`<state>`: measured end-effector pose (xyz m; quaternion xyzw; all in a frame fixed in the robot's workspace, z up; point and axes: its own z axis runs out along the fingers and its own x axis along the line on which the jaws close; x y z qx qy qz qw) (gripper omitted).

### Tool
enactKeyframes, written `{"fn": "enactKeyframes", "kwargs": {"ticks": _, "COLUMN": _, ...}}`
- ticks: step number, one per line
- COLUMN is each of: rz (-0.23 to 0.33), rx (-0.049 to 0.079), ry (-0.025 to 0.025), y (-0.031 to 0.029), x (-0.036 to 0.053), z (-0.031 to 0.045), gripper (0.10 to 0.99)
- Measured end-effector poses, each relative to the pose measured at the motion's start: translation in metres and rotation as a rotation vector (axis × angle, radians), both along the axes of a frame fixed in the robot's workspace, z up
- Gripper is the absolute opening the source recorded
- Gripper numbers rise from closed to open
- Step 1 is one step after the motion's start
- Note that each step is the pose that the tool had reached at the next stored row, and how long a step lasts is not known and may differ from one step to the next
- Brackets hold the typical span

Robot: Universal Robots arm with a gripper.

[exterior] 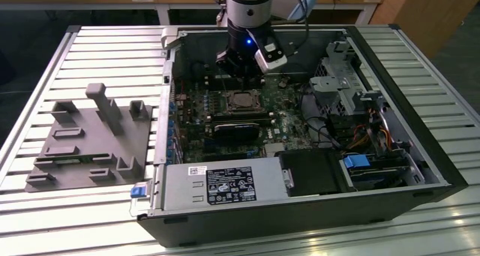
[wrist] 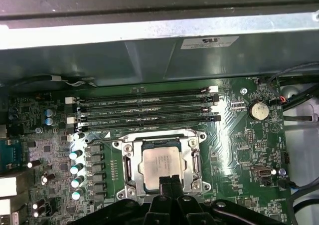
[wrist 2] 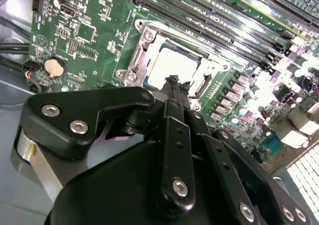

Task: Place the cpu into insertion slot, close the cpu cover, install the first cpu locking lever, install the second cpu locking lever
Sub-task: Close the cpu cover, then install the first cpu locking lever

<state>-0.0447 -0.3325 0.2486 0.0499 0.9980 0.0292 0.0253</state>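
Cpu (wrist: 160, 161) sits in the insertion slot (wrist: 130, 187), with the cpu cover (wrist: 158, 134) lying flat around it. My gripper (wrist: 168, 183) hangs at the slot's edge, fingers pinched together on nothing. Well off from the slot there's a white printed label (exterior: 229, 184) I can't make out. The computer case (exterior: 420, 171) rests on a slatted metal table (exterior: 98, 53).

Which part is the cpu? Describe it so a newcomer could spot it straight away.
Inside the open black computer case, find the green motherboard. Just beside its long black memory slots sits a silver metal frame; the cpu is the flat, dull silvery square inside it, the only plain metal plate there.
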Motion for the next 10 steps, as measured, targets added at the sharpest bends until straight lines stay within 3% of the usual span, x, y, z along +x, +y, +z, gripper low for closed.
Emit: {"fn": "enactKeyframes", "kwargs": {"ticks": 10, "rz": 0.000, "rx": 0.000, "ry": 0.0000, "y": 0.0008, "x": -0.0001, "z": 0.0000, "gripper": 0.106}}
